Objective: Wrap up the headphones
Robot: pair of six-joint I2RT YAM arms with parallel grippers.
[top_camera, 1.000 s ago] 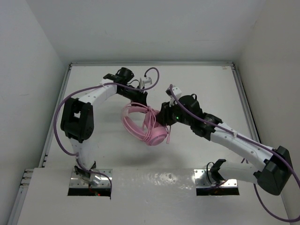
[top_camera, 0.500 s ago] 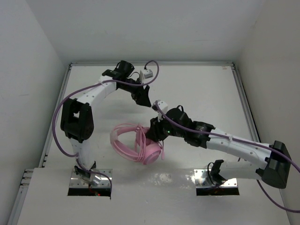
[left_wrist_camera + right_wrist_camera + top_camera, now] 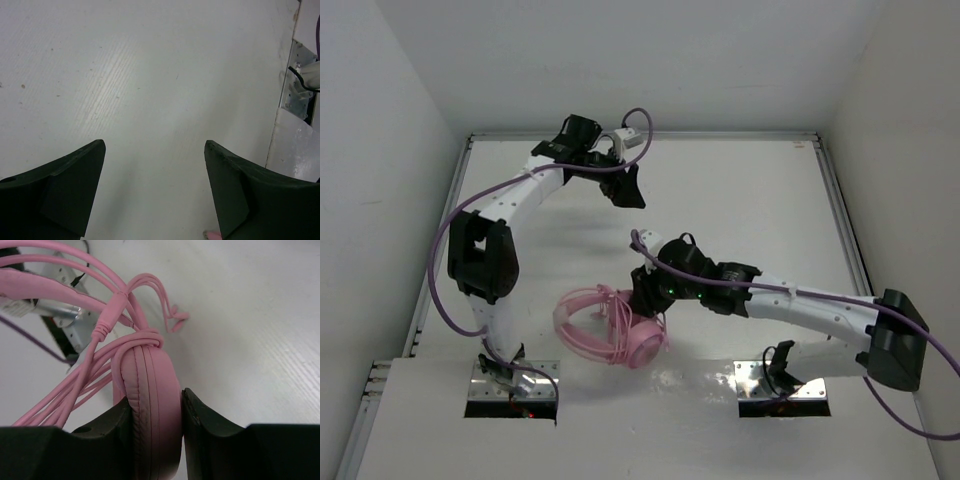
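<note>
A white table (image 3: 750, 190) with metal edge rails sits between plain white walls (image 3: 620, 60).

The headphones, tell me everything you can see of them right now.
The headphones are pink, with a matte, plastic-looking finish. One padded earcup stands on edge, clamped between the fingers of the right gripper. The thin cord is wound in several loops around the top of that earcup and runs on as a bundle; its end sticks out loose. The thin headband curves away toward the robot's left. They are near the front edge of the table; whether they touch it is unclear.
</note>
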